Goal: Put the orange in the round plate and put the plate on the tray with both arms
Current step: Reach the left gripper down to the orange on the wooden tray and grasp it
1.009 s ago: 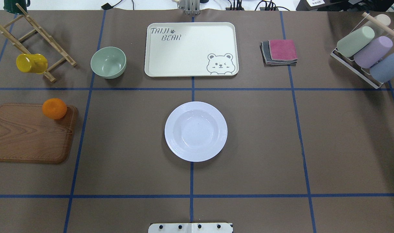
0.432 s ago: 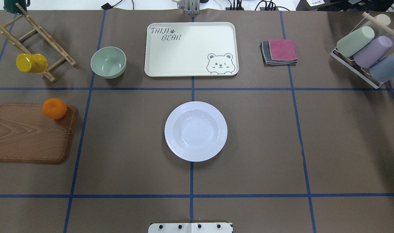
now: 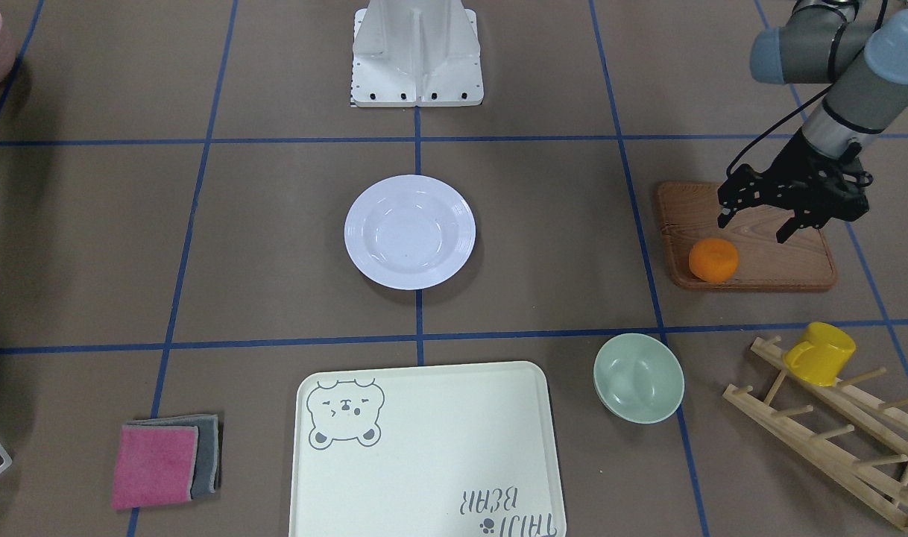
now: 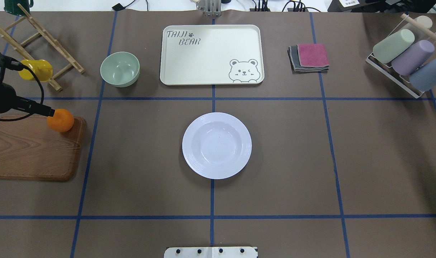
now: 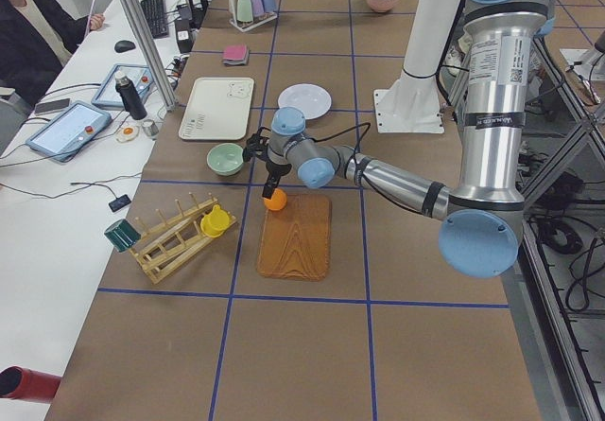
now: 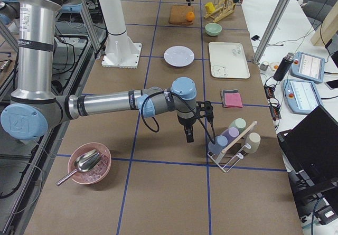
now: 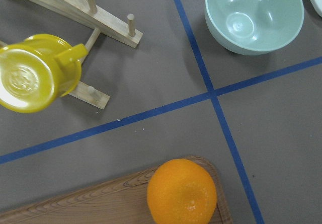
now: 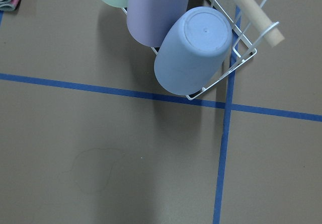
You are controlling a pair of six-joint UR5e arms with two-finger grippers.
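The orange lies well to the left of the round plate, on a corner of the wooden board, and the tray sits beyond the plate, away from the robot. The left gripper hangs over the board, close to the orange, fingers spread apart and holding nothing. The right gripper is far to the plate's right; its fingers are apart.

arms: grey-silver | joint caps: light blue | cables: black | pincer: black
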